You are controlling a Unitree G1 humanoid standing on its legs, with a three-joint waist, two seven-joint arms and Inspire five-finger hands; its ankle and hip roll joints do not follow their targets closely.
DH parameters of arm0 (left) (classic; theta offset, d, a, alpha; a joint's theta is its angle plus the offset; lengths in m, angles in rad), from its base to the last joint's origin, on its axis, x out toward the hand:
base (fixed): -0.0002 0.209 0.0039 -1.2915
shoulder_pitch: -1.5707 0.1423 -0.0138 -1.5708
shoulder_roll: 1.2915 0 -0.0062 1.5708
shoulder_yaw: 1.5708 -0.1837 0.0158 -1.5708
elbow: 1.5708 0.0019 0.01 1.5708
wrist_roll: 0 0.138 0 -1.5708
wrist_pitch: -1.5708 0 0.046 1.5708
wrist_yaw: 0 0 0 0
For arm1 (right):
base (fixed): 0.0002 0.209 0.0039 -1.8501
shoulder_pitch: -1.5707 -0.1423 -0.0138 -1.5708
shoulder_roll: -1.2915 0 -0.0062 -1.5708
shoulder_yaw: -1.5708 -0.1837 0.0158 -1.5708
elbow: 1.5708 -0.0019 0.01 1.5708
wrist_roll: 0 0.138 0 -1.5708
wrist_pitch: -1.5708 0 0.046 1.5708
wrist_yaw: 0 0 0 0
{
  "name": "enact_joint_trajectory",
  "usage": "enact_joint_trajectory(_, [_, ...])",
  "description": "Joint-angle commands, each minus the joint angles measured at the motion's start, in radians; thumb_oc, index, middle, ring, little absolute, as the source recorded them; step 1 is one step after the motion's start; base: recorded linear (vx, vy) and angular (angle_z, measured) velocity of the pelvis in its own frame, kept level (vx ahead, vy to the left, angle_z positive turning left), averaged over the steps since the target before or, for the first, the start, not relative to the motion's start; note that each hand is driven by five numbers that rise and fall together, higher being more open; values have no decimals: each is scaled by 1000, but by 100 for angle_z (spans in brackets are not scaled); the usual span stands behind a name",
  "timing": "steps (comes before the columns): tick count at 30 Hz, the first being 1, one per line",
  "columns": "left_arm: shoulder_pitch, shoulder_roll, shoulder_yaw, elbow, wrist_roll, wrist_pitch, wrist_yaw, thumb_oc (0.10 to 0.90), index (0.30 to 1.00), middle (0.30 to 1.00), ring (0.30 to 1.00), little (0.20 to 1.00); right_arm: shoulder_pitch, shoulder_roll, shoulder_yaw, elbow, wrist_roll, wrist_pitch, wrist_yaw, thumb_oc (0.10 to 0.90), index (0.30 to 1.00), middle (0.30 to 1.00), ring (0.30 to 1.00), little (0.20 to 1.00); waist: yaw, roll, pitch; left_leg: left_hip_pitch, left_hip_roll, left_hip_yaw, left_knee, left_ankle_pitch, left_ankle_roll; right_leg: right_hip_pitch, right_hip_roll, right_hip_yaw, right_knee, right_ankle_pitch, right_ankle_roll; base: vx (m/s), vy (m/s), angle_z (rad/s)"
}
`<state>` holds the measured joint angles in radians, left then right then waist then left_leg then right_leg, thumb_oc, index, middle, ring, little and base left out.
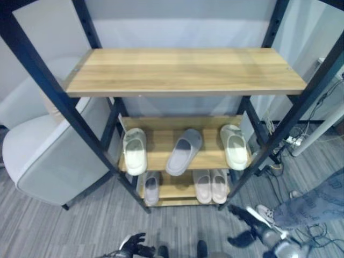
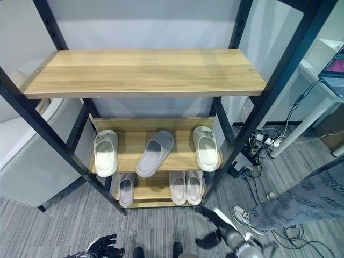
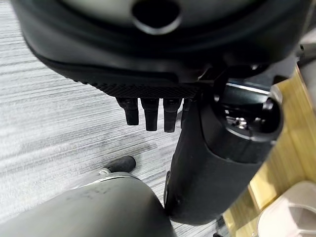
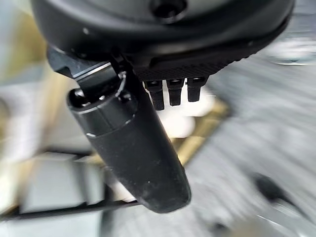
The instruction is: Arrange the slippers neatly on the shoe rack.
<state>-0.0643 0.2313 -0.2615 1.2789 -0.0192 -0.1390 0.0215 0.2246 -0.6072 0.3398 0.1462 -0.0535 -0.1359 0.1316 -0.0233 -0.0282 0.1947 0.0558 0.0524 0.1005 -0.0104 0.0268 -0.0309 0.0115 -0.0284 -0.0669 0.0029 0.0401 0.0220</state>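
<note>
The shoe rack [image 1: 183, 72] is built of light wood-grain shelves in a black metal frame. On its middle shelf, a grey slipper [image 1: 184, 152] is flanked by two cream slippers [image 1: 134, 150]. On its bottom shelf, a grey-lilac slipper [image 1: 151, 188] and a pale pink pair [image 1: 210, 186] are seen. The floor [image 1: 80, 226] before the rack is streaked grey carpet. Left of the rack, a pale grey chair [image 1: 48, 156] is seen.
</note>
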Motion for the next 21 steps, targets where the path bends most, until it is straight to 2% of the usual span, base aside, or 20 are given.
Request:
enact_joint_trajectory(1, [23, -16, -28, 58, 93, -4, 6, 800, 900, 900, 900, 900, -58, -43, -7, -215, -50, -122, 21, 800, 900, 900, 900, 900, 15, -5, -5, -48, 81, -41, 7, 14, -41, 61, -69, -7, 108, -187, 95, 30, 50, -7])
enact_joint_trajectory(5, [24, -18, -31, 51, 108, -12, 6, 800, 900, 900, 900, 900, -55, -81, -19, -429, -44, -160, 41, 800, 900, 900, 900, 900, 23, -18, -10, -50, 74, -35, 38, -12, -33, 69, -81, 4, 97, -182, 102, 57, 83, -1])
enact_joint_trajectory(8, [38, -17, -37, 42, 109, -13, 12, 800, 900, 900, 900, 900, -138, -102, -42, -493, -82, -168, -23, 800, 900, 900, 900, 900, 36, -24, -15, -58, 69, -34, 62, -29, -28, 76, -86, 7, 83, -173, 106, 70, 70, -7])
enact_joint_trajectory(13, [59, -18, -38, 51, 122, -8, 24, 800, 900, 900, 900, 900, -285, -76, -95, -466, -158, -152, -164, 800, 900, 900, 900, 900, 63, -29, -25, -53, 61, -34, 54, -40, -21, 88, -93, 5, 51, -158, 109, 60, 49, -6])
enact_joint_trajectory(17, [71, -17, -36, 59, 126, -4, 28, 800, 900, 900, 900, 900, -344, -43, -115, -409, -159, -136, -221, 800, 900, 900, 900, 900, 81, -30, -34, -45, 53, -36, 27, -37, -17, 94, -96, -1, 30, -150, 111, 50, 33, -1])
enact_joint_trajectory(21, [85, -8, -36, 60, 138, -2, 30, 800, 900, 900, 900, 900, -413, -44, -120, -329, -190, -114, -255, 800, 900, 900, 900, 900, 105, -30, -47, -34, 41, -43, -15, -27, -13, 102, -99, -16, 4, -135, 116, 48, 32, 7])
